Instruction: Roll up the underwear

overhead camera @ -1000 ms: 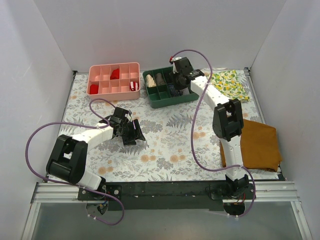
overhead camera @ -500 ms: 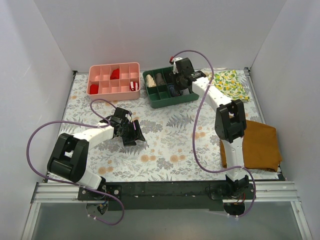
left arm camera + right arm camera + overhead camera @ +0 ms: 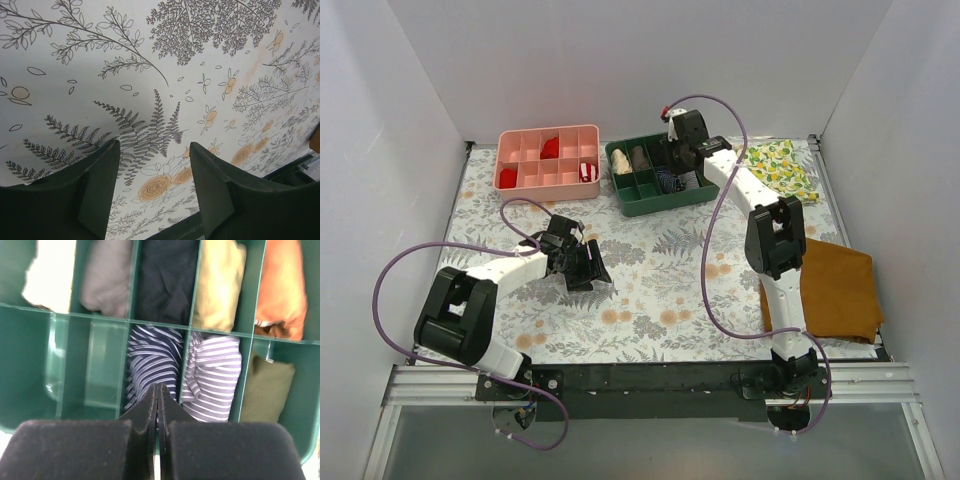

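While right fingers (image 3: 142, 415) touch, rolled underwear (image 3: 152, 357) sits in the tray (image 3: 25, 370).

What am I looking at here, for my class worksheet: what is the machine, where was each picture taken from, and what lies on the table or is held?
This is a robot: a left arm and a right arm, bolted side by side at the near edge. The top view looks down from above; the other two come from cameras on each wrist. The left gripper is open and empty over the flowered table cover. The right gripper is shut, apparently holding nothing, above a green tray of rolled clothes, including the navy striped underwear. Also there: a pink tray, a lemon-print cloth and a mustard cloth.
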